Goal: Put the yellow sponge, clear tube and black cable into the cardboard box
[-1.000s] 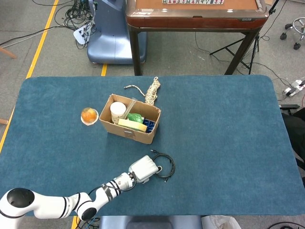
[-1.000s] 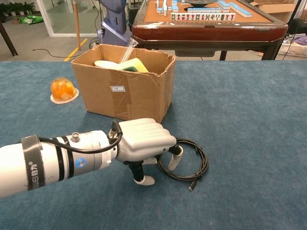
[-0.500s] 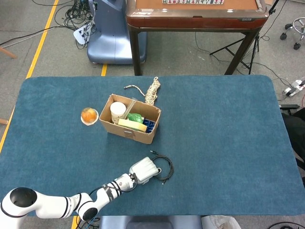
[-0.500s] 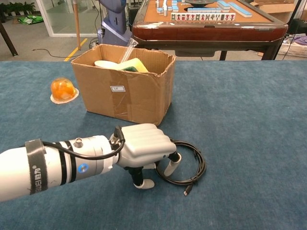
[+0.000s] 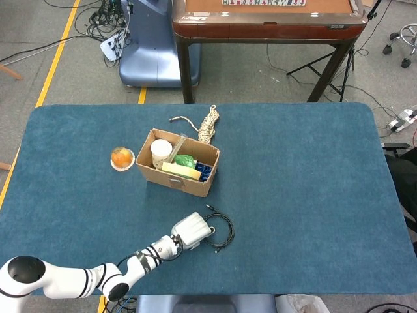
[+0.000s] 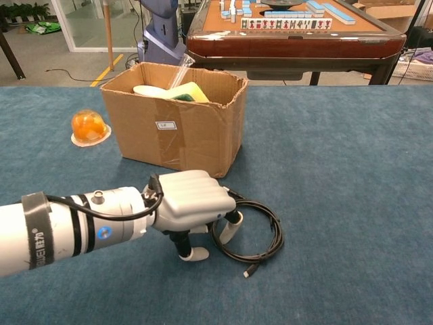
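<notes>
Black cable coils just right of the left hand, fingers hooked inside the loop; box sits beyond.

Cable before the box, hand just left.

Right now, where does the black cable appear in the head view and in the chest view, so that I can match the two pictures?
Head view: the black cable lies low and centre, below the cardboard box.
Chest view: the black cable is a loop right of the left hand, in front of the box.
Shared landmark: the cardboard box.
</notes>
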`<state>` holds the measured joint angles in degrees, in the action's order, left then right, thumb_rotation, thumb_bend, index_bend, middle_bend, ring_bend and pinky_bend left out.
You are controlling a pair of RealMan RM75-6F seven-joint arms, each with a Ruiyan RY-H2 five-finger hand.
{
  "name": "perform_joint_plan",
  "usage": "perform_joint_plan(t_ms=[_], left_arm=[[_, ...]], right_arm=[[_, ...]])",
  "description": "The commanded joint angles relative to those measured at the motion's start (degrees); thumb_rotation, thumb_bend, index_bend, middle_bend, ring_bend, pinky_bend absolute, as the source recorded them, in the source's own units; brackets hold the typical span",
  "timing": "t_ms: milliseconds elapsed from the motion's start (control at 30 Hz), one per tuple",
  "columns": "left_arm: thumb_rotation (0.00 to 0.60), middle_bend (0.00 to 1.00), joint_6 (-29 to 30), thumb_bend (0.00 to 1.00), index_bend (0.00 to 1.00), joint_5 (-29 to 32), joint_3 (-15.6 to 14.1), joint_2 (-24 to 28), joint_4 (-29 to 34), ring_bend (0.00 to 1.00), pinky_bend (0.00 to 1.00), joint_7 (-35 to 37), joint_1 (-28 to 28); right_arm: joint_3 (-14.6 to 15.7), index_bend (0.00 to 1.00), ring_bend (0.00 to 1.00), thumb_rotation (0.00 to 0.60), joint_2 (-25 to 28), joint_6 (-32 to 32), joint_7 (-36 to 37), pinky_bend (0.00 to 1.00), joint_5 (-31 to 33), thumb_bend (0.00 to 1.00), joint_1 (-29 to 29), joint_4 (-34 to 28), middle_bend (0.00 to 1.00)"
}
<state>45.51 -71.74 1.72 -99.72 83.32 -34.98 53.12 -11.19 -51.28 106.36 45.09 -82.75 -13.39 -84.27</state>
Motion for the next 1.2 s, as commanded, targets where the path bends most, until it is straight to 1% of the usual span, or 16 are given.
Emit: perform_joint_plan(t_ms=[33,400,600,767,1000,1067,1200], left_arm=[[0.6,0.99,0.5,0.22,0.49,0.7,-0.5,1.4,0.9,0.96,1.0,-0.9,-0.5],[0.6,0.99,2.2,0.22,0.49,1.9,-1.4,5.1,3.1,0.96,1.0,-2.4,-1.8],[0.6,0.99,2.0,0.22,0.5,1.8,-1.7,5.1,3.4,0.96,1.0,-2.6,-1.7],[0.6,0.99,1.6,0.22,0.53,2.7,-1.9,5.1,3.3,0.96,1.0,-3.2,-1.6],[0.6,0.99,1.1,0.22,0.51,3.2,-2.2,4.9,3.0,0.96,1.0,-3.6,-1.5],[0.6,0.99,1.2,0.22,0.55,3.2,-2.3,4.8,2.9,0.96,1.0,-3.6,-1.5],[0.6,0.98,1.3,0.22,0.66,3.4,-2.4,5.2,3.2,0.94,1.0,-3.8,-1.6]], right_arm=[[0.0,0.27,0.09,0.6,0.0,-0.1,-0.1,0.19,-0.1,0.14,0.1,0.0,0.25],[0.1,0.27,0.09,0.6,0.1,-0.9,-1.1,0.19,-0.4,0.14,0.6,-0.5,0.25],[0.2,0.27,0.09,0.6,0.2,-1.2,-1.9,0.19,-0.7,0.14,0.8,-1.0,0.25],[0.1,0.27,0.09,0.6,0.2,-1.2,-1.5,0.19,-0.4,0.14,0.7,-1.0,0.25],[0.1,0.27,0.09,0.6,0.2,-1.2,-1.2,0.19,-0.4,0.14,0.7,-0.8,0.25],[0.1,0.27,0.09,0.6,0.2,-1.2,-1.2,0.19,-0.4,0.14,0.7,-0.8,0.25],[0.1,0.27,0.09,0.6,0.2,-1.1,-1.1,0.19,-0.3,0.14,0.6,-0.8,0.25]])
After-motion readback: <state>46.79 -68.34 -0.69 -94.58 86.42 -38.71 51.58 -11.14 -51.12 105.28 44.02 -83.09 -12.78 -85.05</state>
